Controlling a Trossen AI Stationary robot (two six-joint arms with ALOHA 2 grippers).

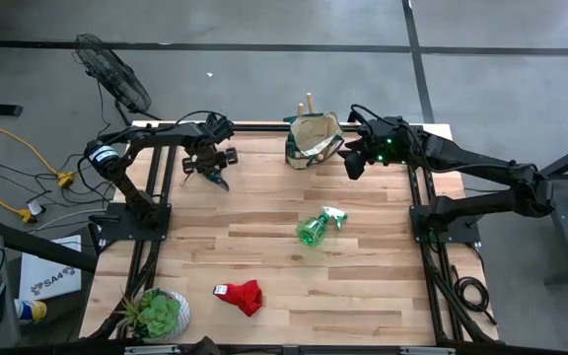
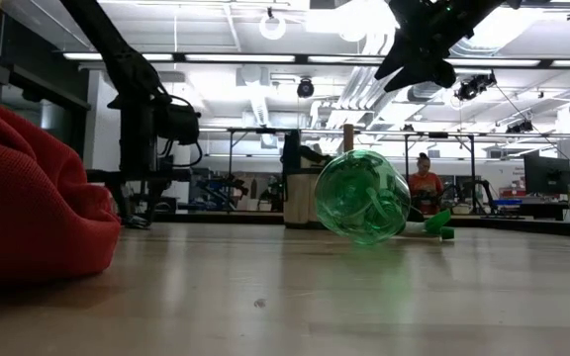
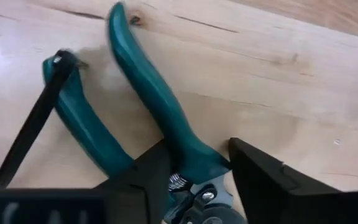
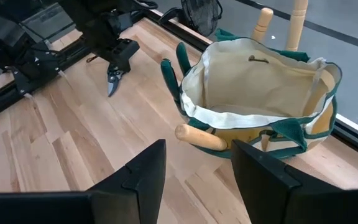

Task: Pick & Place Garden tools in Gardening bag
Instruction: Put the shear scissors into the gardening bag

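Note:
Pruning shears with teal handles and a black strap are at the table's far left, between the fingers of my left gripper, which is still closing on them. The tan gardening bag stands at the far edge, with wooden tool handles sticking out of it. My right gripper hovers open and empty just right of the bag. A green spray bottle lies on its side mid-table. A red glove lies near the front edge. My left gripper is closing its two fingers around the shears where the two handles meet, by the spring and pivot. The fingers come from above, pointing down. The handles splay away from the fingers and the blades point down; I cannot tell whether the tip touches the table.
A potted plant stands at the table's near left corner. Bare wood lies between the shears, the bag and the bottle. The arms' frames run along both table sides. A person in orange sits far behind the table.

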